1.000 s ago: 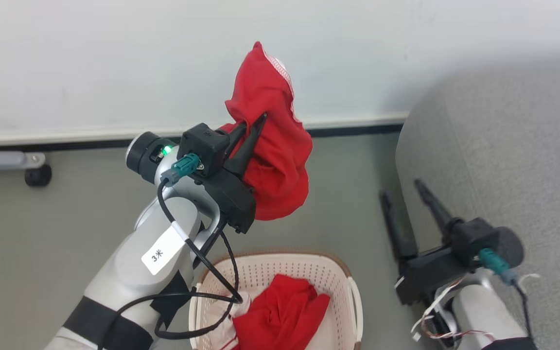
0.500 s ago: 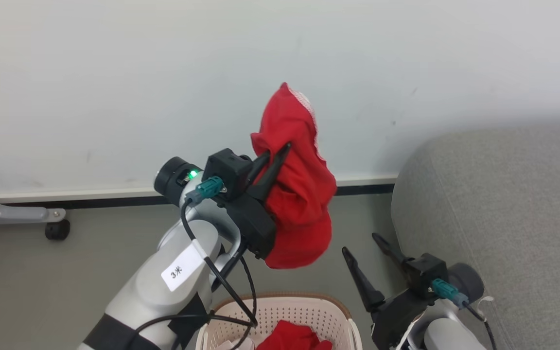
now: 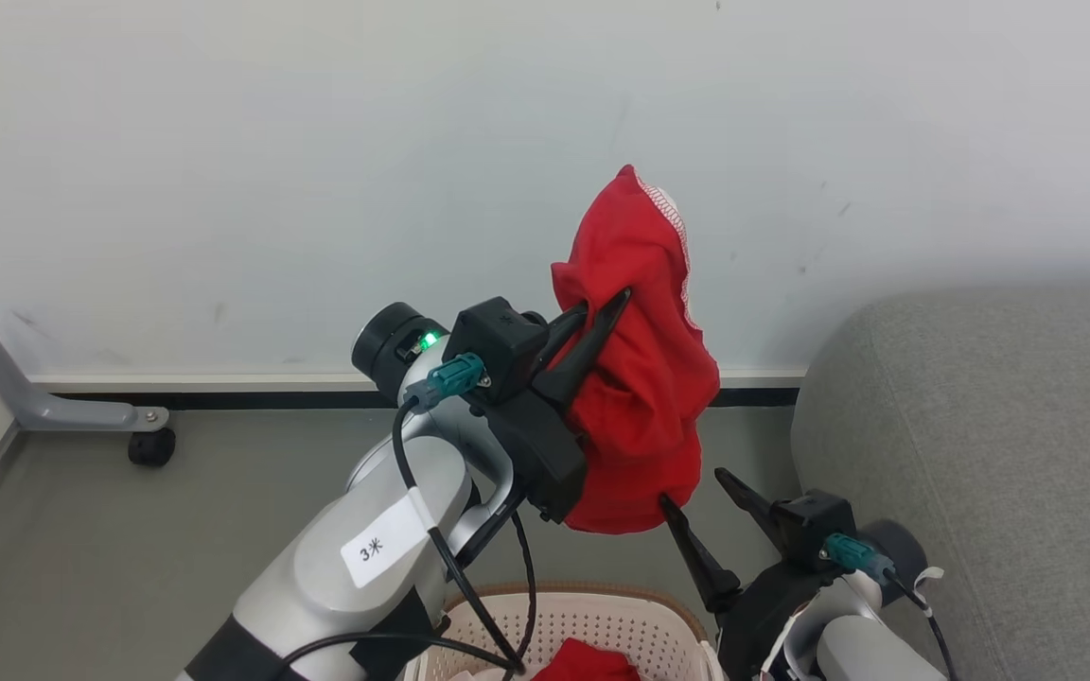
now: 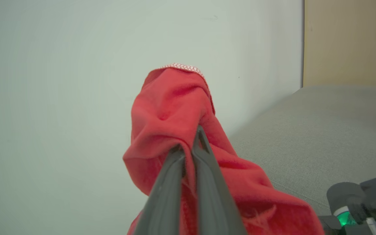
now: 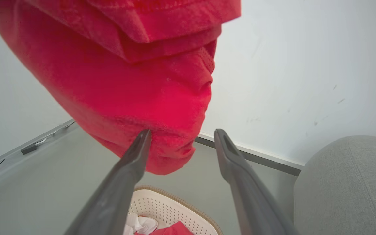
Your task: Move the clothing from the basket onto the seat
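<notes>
Left gripper is up high, its two dark fingers pressed together on a fold of the red garment — a firm pinch, with cloth bulging out past the tips in the left wrist view. The garment hangs clear of everything; its long axis runs from twelve o'clock, where the white-striped trim peaks, down to six, where the loose bulge sags just above the right gripper. That right gripper sits low, fingers spread wide and nothing between them; along its own view the red bulge hangs just beyond the tips, and I cannot tell whether one finger brushes it.

Now the relation that matters — in the head view the seat lies at about four o'clock from the left gripper, a broad grey cushion well apart from the cloth, with floor between. The basket is at six o'clock, right under the arm; the rest of the clothing shows red inside it. The right arm is nearer the seat, but it is empty; the load belongs to the left. My read is that the right gripper must close on the garment's lower part before the pinch lets go; release sooner and the garment drops to the floor or into the basket.
</notes>
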